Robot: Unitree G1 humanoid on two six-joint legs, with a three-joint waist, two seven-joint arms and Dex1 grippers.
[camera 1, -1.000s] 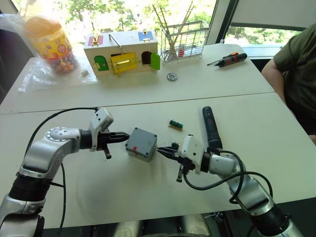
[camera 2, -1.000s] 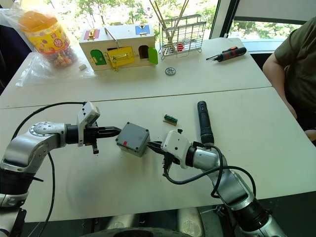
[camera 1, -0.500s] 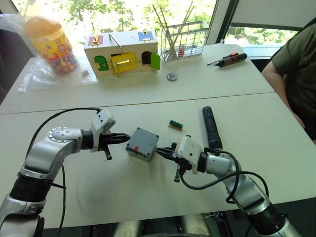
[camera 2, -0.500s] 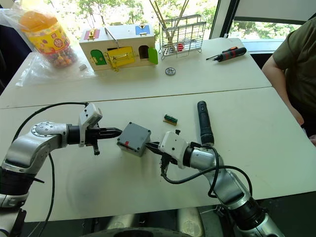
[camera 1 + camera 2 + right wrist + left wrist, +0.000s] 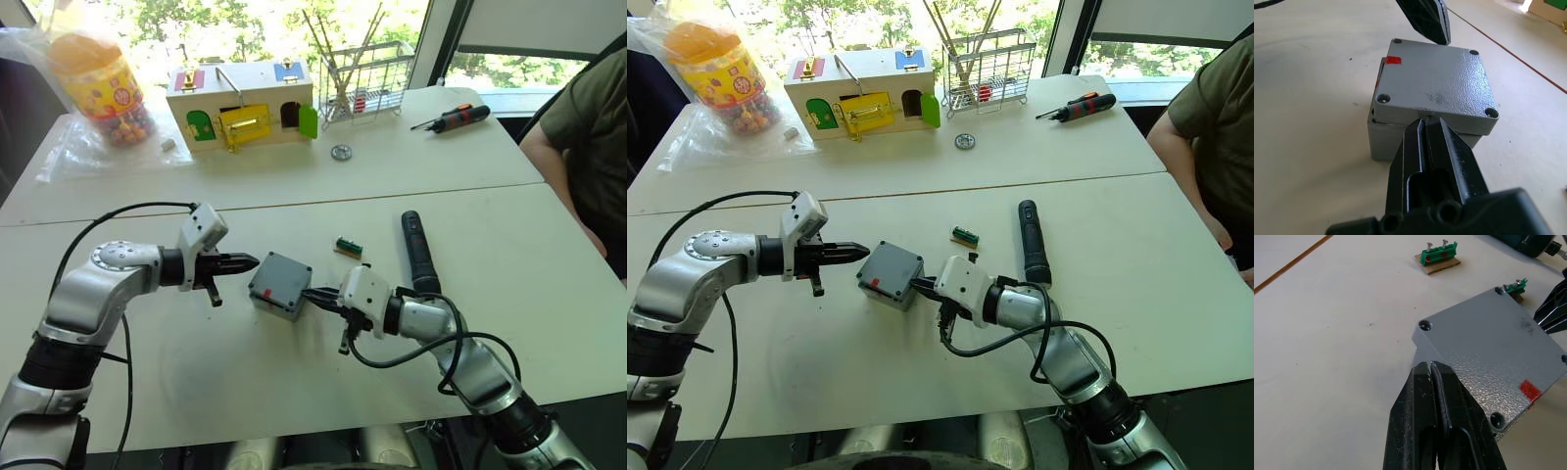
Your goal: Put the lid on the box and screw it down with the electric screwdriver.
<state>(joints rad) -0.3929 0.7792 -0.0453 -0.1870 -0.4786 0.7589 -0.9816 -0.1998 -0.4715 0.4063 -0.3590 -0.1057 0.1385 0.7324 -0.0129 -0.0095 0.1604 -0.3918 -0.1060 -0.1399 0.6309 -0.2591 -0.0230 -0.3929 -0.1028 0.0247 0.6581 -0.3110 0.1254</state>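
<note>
Lid (image 5: 1434, 85) skewed on box (image 5: 1382, 137), between hands — right hand (image 5: 1429, 123) touching

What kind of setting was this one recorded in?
Probably a lab or test room set up for manipulation trials: white tables by a window, with practice props laid out, such as a wooden latch box, a wire rack, a hand screwdriver and a jar of coloured beads.

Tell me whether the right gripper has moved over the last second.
Yes. The right gripper has slid toward the robot's left, closing the gap to the box; its shut tips now meet the lid edge. The electric screwdriver stayed put.
</note>
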